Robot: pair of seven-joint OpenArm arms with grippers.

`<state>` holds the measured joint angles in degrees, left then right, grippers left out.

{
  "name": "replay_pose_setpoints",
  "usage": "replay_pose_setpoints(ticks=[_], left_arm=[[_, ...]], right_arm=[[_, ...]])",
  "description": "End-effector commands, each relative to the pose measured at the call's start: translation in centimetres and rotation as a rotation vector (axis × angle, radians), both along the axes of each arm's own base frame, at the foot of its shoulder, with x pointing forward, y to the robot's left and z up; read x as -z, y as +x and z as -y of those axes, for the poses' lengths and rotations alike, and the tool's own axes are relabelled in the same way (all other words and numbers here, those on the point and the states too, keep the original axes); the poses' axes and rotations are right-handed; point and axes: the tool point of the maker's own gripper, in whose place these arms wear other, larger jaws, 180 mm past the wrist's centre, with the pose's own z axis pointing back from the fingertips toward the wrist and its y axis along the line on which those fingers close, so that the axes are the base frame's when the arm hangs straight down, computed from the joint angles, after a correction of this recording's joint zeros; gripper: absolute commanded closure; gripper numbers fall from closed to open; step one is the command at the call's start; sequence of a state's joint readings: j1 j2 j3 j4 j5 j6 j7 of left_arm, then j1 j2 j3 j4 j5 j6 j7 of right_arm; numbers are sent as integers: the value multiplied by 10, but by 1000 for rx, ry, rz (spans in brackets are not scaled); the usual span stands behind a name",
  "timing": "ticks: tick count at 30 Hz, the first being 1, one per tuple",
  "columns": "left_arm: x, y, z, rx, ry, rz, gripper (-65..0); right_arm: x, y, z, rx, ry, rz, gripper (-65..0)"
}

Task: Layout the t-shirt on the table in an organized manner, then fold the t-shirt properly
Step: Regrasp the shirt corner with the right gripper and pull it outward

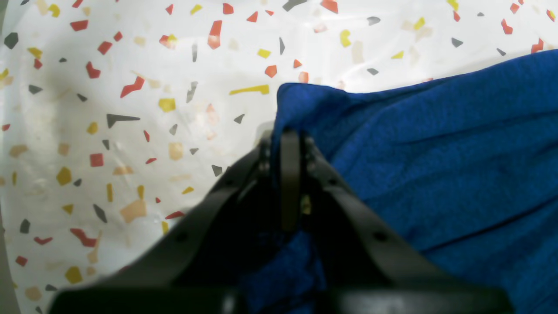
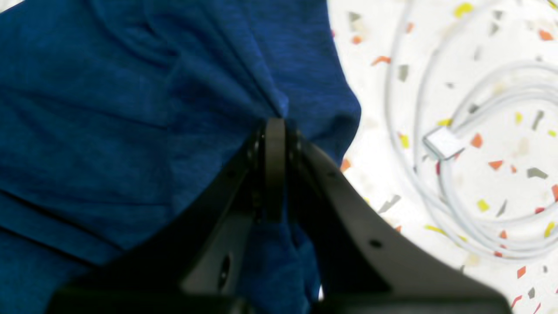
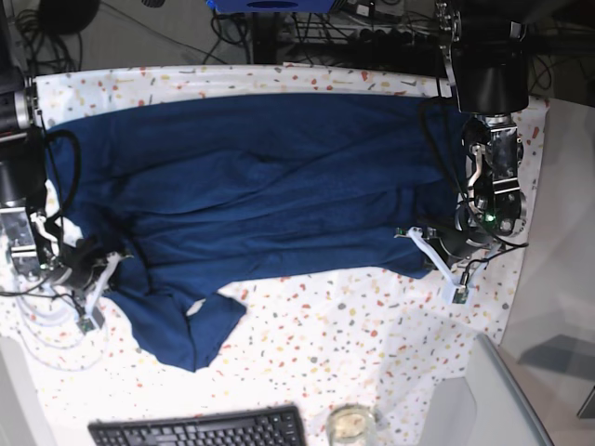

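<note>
Table: white speckled cloth; keyboard at near edge, white cable coiled beside right arm.
T-shirt: spread wide across table, one sleeve crumpled.
Left gripper: pinching shirt edge.
Right gripper: pinching bunched shirt fabric.

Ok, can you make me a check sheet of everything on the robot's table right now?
Surface: table in white speckled cloth, partly covered.
Job's things: t-shirt spread wide across the table, wrinkled, one part bunched near the front edge.
Clutter: keyboard and a small glass at the front edge.
Grippers: left pincer shut on the t-shirt's edge; right pincer shut on the t-shirt's edge.
Cables: white cable coiled on the table beside the right pincer.
Surroundings: dark wires behind the table.
</note>
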<state>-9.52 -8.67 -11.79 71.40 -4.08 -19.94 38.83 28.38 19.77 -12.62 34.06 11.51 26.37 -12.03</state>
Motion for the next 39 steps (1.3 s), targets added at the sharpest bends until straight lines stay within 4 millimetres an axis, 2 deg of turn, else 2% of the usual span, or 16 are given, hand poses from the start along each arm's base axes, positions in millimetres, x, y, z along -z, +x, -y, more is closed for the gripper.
replay_pose_setpoints(ticks=[1,3,9,13,15,20,25,27,30,32,34,37,39], left_arm=[[-17,14,-3,2,3,57,0],[-17,14,-3,2,3,57,0],[-18,14,-3,2,5,61,0],[-21,16,-4,3,8,69,0],[-22,17,-5,3,9,70,0],[-22,18,-5,3,9,72,0],[-23,18,-5,3,9,74,0],[-22,18,-5,3,9,72,0],[-21,16,-5,3,9,69,0],[-20,16,-4,3,8,67,0],[-20,16,-3,3,8,67,0],[-20,15,-3,3,8,66,0],[-20,15,-3,3,8,64,0]], right_arm=[[-24,22,7,10,0,73,0],[-28,22,18,19,-15,78,0],[-43,36,22,16,-26,110,0],[-52,41,34,23,-45,126,0],[-57,45,35,16,-51,134,0],[-54,43,36,-46,-111,117,-2],[-62,51,29,-77,-95,196,-5],[-62,49,40,-61,-105,190,-8],[-67,54,43,-54,-106,198,-11],[-67,53,45,-52,-113,193,-50],[-67,54,49,-67,-152,181,-140],[-58,46,62,-112,-280,114,-311],[-54,41,64,-147,-335,95,-368]])
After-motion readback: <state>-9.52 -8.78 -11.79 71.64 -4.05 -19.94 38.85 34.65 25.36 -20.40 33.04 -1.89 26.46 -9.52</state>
